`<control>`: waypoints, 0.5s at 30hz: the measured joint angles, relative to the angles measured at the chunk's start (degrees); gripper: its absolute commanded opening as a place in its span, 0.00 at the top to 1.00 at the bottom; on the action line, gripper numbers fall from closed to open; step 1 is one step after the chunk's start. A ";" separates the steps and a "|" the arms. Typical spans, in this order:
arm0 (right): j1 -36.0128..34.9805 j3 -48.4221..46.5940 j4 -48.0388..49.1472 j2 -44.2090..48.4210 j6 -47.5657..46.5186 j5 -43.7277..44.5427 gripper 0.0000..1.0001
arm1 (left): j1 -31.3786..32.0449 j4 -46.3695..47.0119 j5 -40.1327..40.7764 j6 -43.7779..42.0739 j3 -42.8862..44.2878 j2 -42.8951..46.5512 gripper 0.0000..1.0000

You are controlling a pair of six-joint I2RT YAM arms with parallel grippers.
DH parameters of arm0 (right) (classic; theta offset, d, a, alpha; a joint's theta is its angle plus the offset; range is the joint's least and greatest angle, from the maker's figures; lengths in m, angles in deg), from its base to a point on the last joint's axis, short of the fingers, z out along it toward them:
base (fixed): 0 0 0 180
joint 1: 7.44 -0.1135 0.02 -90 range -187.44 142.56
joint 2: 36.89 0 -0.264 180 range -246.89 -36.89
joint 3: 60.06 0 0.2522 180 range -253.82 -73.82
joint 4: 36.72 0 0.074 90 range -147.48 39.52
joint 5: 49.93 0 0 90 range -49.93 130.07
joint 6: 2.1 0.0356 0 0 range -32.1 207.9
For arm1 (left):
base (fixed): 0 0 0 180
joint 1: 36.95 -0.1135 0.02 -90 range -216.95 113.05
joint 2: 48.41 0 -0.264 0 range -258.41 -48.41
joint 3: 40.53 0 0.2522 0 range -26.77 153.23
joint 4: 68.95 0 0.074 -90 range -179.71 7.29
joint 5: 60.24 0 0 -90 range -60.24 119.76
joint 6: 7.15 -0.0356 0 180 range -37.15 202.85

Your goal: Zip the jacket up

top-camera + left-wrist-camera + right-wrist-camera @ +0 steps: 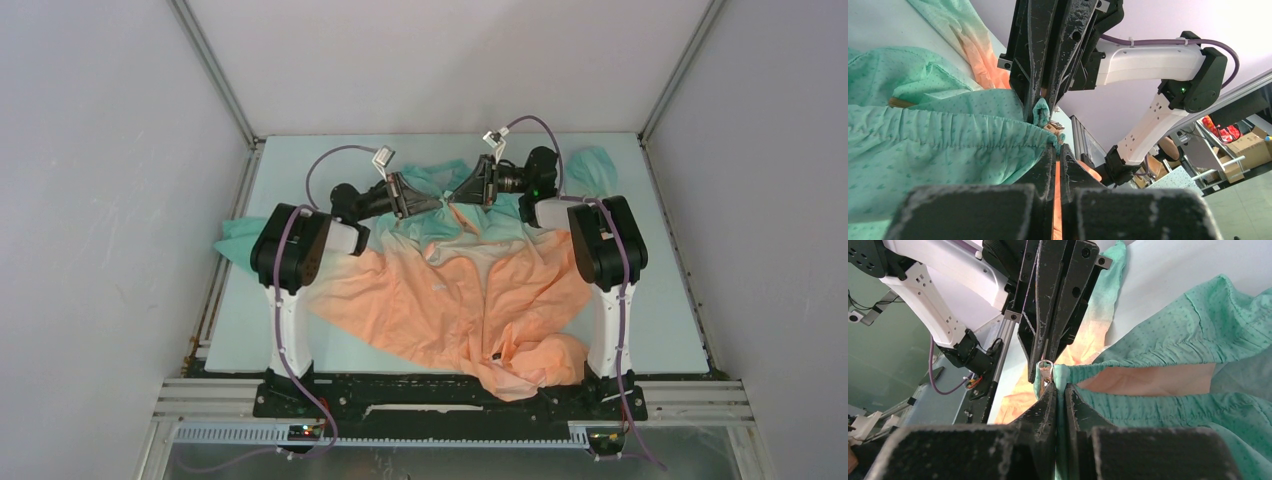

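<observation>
The jacket [470,290] lies spread on the table, its teal part at the far side and its peach-orange part near me. Both grippers meet tip to tip at its teal elastic edge in the far middle. My left gripper [425,205] is shut on the jacket edge; in the left wrist view [1058,147] a strip of orange zipper tape [1056,200] runs between its fingers. My right gripper [462,195] is shut on a fold of teal edge [1060,385]. A small silver zipper slider [1044,366] sits just beyond its fingertips, against the left gripper's tips.
The pale table top [660,300] is walled on three sides, with a metal frame at the near edge. One teal sleeve [235,240] lies behind the left arm, the other [595,165] at the far right. Bunched orange fabric [530,370] lies at the near edge.
</observation>
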 measured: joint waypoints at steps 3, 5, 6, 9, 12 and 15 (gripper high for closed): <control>0.02 0.00 2.32 0.00 1.86 0.52 0.92 | 0.00 0.04 -0.09 0.55 0.79 -0.33 1.00; 0.07 0.00 4.68 0.00 3.80 0.74 0.92 | 0.00 0.13 -0.20 0.66 1.20 -0.39 1.00; 0.11 0.00 6.32 0.00 5.16 0.94 0.93 | 0.00 0.13 -0.22 0.66 1.36 -0.39 1.00; 0.42 0.00 11.69 0.00 9.99 1.07 0.93 | 0.09 0.07 -0.20 0.61 1.70 -0.39 1.00; 0.57 0.00 14.36 0.00 12.17 0.94 0.93 | 0.13 0.02 -0.04 0.59 2.01 -0.39 1.00; 0.44 0.00 13.97 0.00 11.85 0.98 0.93 | 0.15 -0.02 -0.24 0.59 2.14 -0.39 1.00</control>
